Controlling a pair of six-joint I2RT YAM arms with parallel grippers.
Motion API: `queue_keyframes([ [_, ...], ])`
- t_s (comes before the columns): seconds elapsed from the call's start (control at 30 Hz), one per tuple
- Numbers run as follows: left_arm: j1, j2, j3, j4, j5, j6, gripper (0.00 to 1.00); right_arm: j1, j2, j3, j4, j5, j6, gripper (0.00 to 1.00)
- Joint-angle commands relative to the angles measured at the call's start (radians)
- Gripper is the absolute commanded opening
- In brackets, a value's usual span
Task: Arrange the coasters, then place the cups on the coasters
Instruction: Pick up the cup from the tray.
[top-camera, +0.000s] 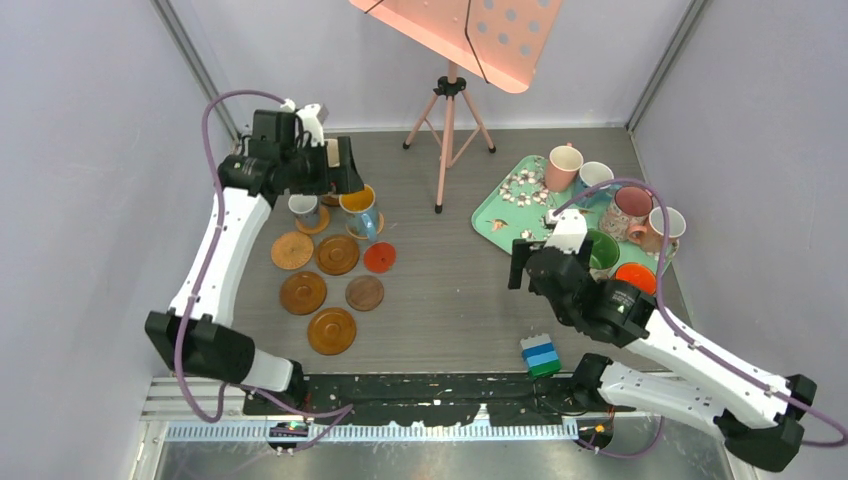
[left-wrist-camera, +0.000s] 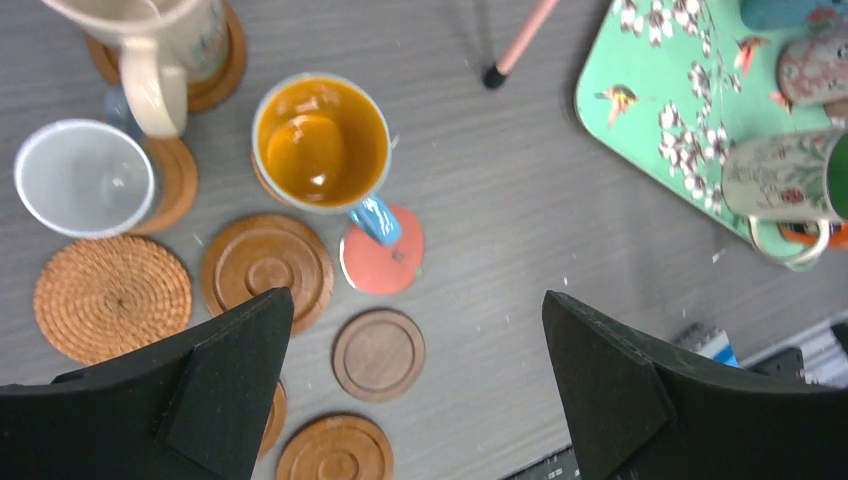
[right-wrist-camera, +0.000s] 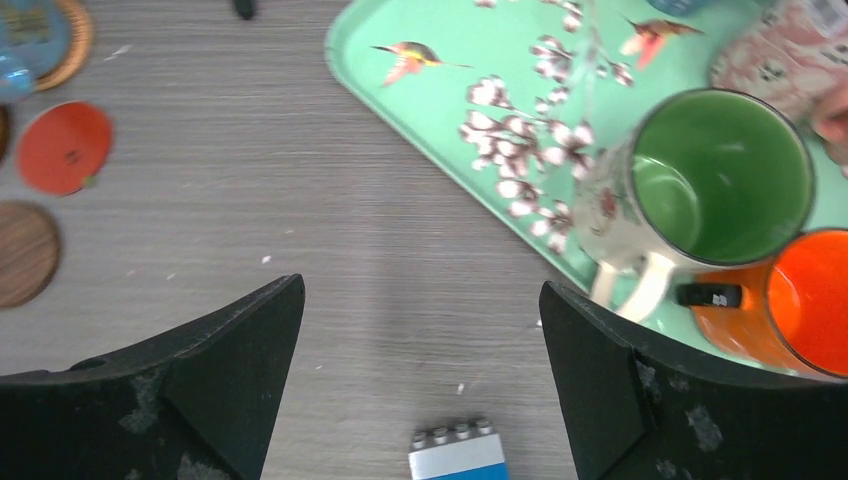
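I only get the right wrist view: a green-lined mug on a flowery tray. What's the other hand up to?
Observer: The left hand hangs open above the coasters, over on the left side.
Operator: Are any mugs sitting on coasters over there?
Observer: Three. A cream mug, a pale mug and an orange-lined mug each sit on one.
Operator: And how many coasters have nothing on them?
Observer: Six lie bare, one of them a woven coaster.
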Motion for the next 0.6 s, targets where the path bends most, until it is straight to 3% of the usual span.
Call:
queue_keyframes([
  [0.0, -0.022, -0.134, -0.117, 0.019, 0.077, -0.017, 0.99, -0.179, 0.014, 0.055, -0.050, -0.116, -0.023, 0.95],
  [0.17, -0.058, -0.327, -0.308, 0.070, 0.103, -0.020, 0.99, -0.363, 0.114, 0.115, -0.117, -0.132, -0.073, 0.95],
  [0.33, -0.079, -0.501, -0.509, 0.112, 0.083, -0.010, 0.99, -0.517, 0.195, 0.126, -0.054, -0.174, -0.165, 0.99],
  [0.57, -0.083, -0.710, -0.691, 0.156, -0.022, 0.031, 0.99, -0.705, 0.310, 0.114, 0.053, -0.281, -0.263, 0.74],
])
